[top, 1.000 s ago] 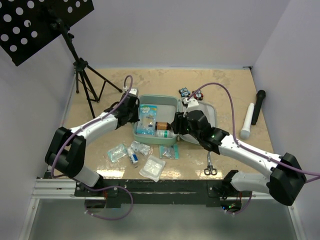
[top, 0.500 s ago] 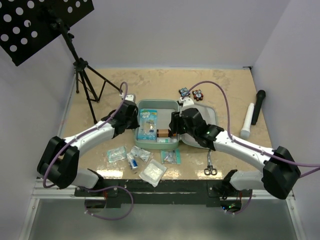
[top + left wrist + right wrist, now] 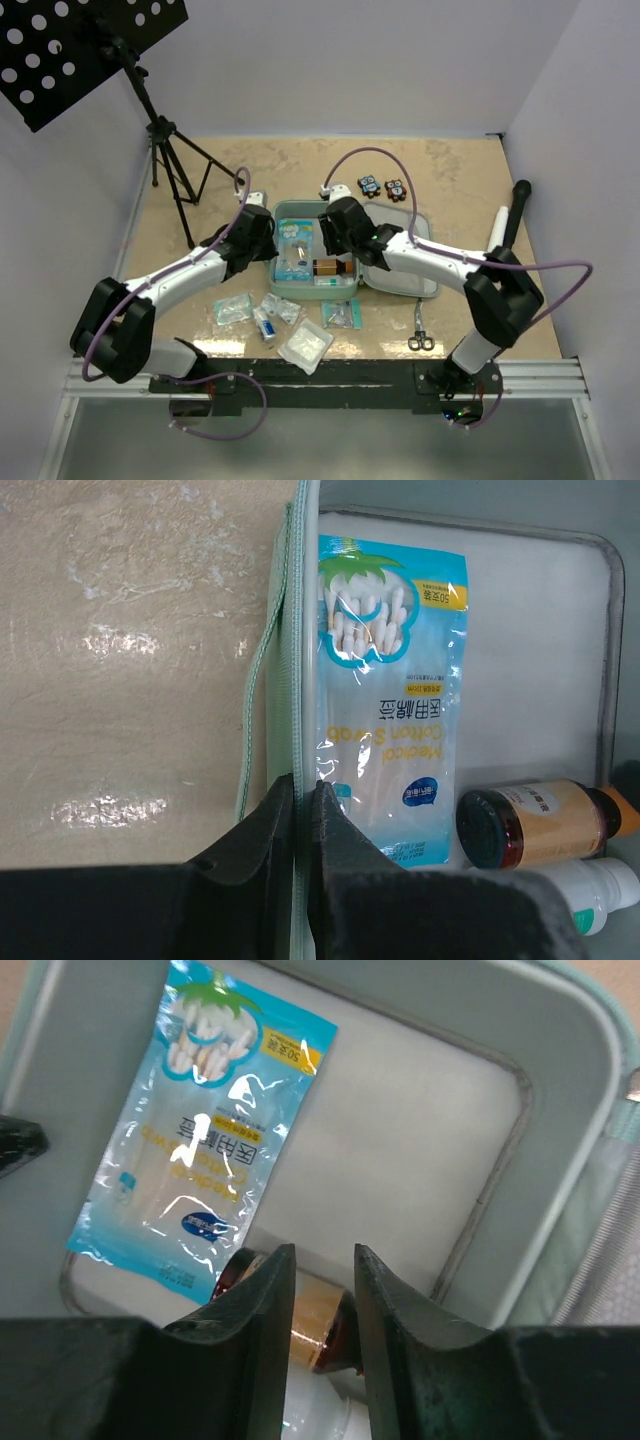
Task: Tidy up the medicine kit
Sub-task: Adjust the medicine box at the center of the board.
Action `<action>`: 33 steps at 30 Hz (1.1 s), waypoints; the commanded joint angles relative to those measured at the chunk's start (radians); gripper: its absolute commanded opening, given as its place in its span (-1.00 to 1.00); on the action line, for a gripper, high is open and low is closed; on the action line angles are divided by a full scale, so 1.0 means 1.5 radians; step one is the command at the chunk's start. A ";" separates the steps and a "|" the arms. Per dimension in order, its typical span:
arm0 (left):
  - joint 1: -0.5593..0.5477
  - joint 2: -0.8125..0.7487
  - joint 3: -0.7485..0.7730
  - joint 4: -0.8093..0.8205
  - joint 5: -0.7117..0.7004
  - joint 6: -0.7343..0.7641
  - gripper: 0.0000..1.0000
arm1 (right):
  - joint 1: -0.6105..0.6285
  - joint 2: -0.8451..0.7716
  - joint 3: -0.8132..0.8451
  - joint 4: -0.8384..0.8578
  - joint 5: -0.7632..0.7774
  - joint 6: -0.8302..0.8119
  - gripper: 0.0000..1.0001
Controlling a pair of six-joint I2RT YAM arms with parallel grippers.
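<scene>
While the mint-green zip-up medicine kit (image 3: 298, 203) lies open at mid-table, tray on the left and lid on the right, the left gripper (image 3: 298, 785) pinches the tray's left wall. The right gripper (image 3: 323, 1255) hovers directly above the tray, jaws narrowly parted and empty, over a lying amber bottle (image 3: 540, 822). Loose clear packets (image 3: 233, 307) sit nearby on the beige marbled table (image 3: 230, 170).
</scene>
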 commanded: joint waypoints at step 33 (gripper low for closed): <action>-0.004 -0.057 0.102 -0.090 -0.111 -0.042 0.36 | 0.060 -0.104 -0.039 0.001 0.114 0.089 -0.03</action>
